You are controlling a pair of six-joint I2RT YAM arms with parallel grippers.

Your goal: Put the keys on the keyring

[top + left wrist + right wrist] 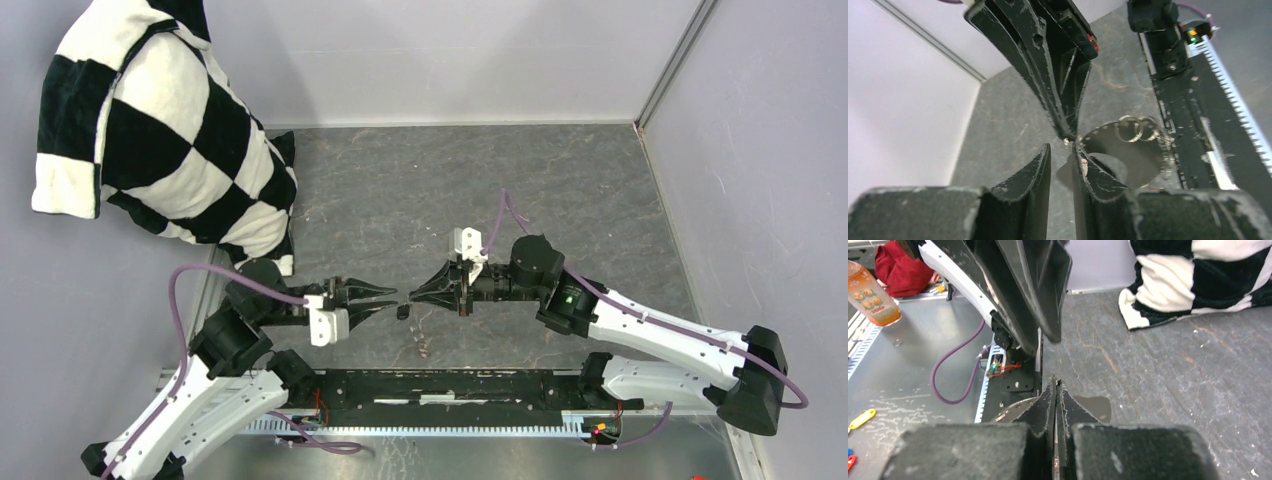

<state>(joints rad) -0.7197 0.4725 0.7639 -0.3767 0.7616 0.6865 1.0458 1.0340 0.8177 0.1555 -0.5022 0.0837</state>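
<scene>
The tabletop point(420, 180) in front of me is a dark grey, stone-veined sheet. At its far left corner a black-and-white checked pillow point(170, 140) slumps against the wall. A black rail point(440, 385) runs along my near edge, and the silvery keyring point(1135, 131) lies just beside it.

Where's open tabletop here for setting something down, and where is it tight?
Free: the back of the grey table between the checkered cloth and the right wall, and the strip beyond the right arm. Tight: mid-table, where the left gripper and right gripper meet tip to tip, keyring beside them.
</scene>
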